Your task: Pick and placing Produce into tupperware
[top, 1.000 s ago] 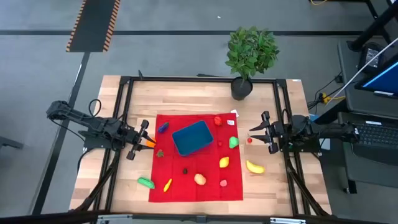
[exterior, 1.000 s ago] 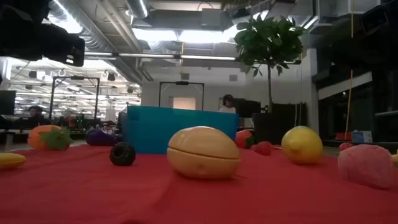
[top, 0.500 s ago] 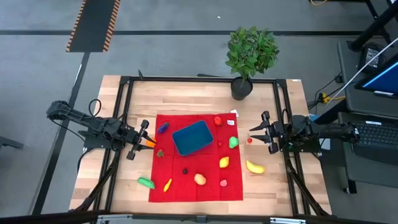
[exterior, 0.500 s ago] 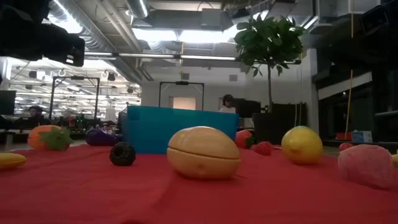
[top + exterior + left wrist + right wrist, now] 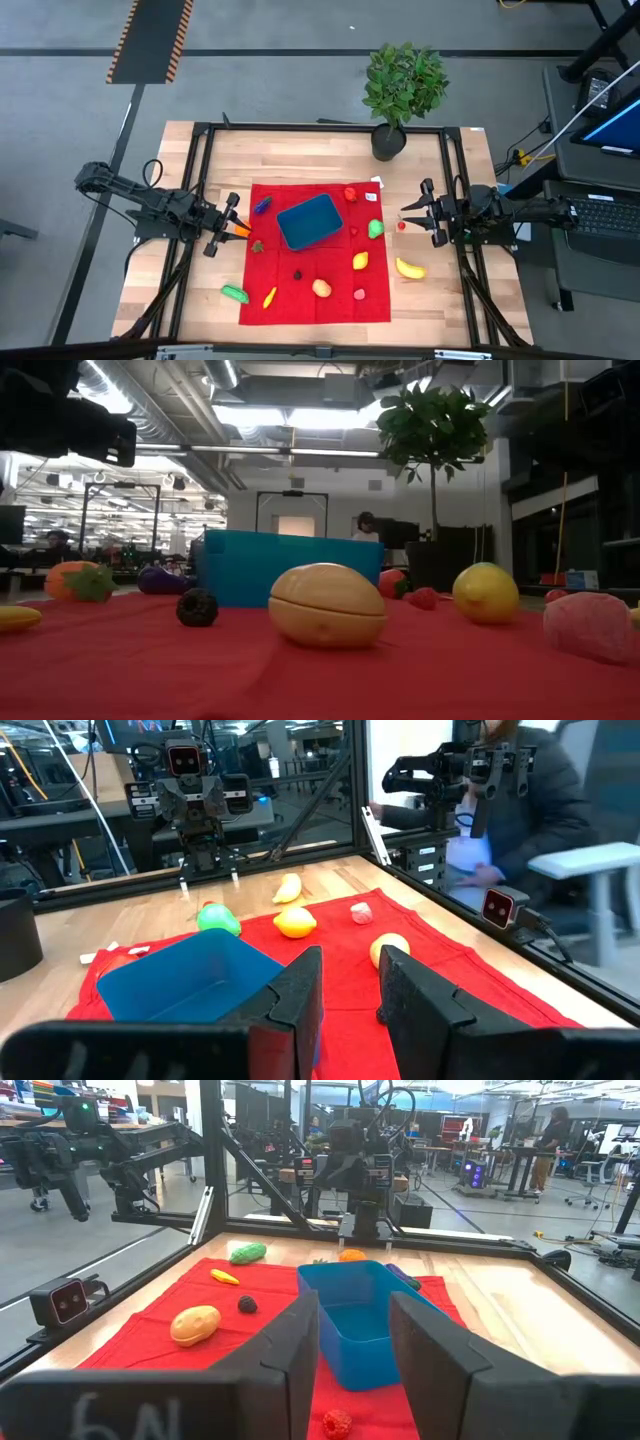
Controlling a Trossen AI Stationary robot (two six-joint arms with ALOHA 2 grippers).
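Centrally, the blue rounded-rectangle plastic tupperware (image 5: 309,221) is lying empty on the red cloth (image 5: 330,300), toy produce (image 5: 321,288) scattered around; left gripper (image 5: 222,225) and right gripper (image 5: 416,212) are hovering at the cloth's edges, fingers slightly parted, holding nothing.

Lettering can be made out on the right gripper.

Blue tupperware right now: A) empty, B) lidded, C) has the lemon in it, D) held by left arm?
A: the right wrist view looks into the blue tupperware and shows only its bare floor, no lid; in the high view it sits on the red cloth, apart from both arms.
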